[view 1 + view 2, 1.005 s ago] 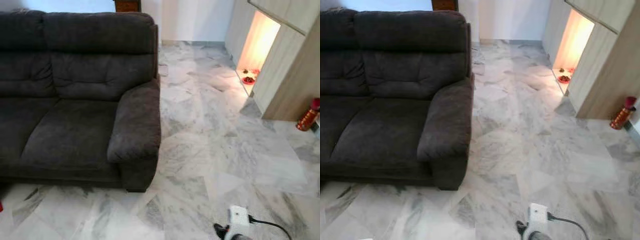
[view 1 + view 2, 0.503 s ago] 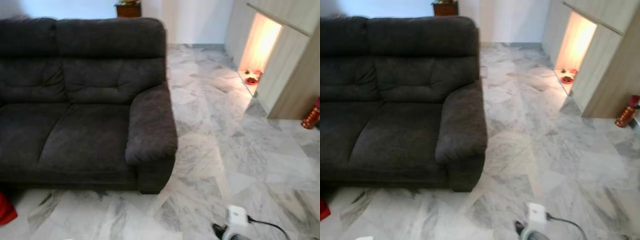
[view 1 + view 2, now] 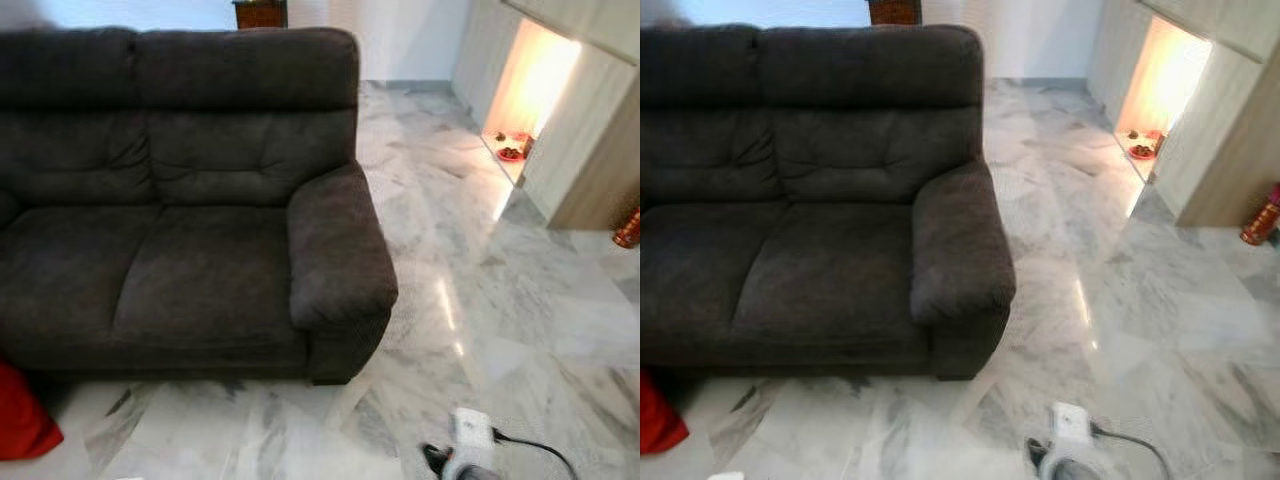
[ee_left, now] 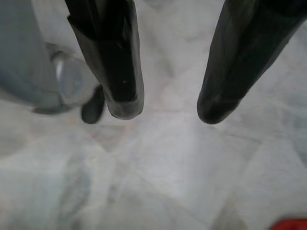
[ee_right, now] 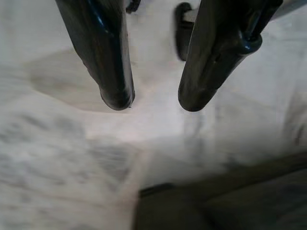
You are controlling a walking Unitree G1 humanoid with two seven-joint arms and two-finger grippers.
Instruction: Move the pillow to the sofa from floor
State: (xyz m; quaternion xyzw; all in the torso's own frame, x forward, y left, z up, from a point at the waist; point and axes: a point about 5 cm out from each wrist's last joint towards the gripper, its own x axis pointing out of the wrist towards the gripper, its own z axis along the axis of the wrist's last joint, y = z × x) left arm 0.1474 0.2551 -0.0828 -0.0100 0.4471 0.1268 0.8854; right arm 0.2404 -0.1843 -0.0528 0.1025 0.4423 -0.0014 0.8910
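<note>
On marble floor (image 3: pixel 480 300), beside the dark sofa (image 3: pixel 190 190), a red pillow (image 3: pixel 22 420) lies partly cut off, apparently touching its base. Left gripper (image 4: pixel 165 108) and right gripper (image 5: pixel 153 100) hang parted, empty.

A pale marble floor (image 3: pixel 470 300) carried a dark grey sofa (image 3: pixel 200 200). A red pillow (image 3: pixel 22 415) lay on the floor by the sofa's front left corner, and a red bottle (image 3: pixel 1260 215) stood far right.
</note>
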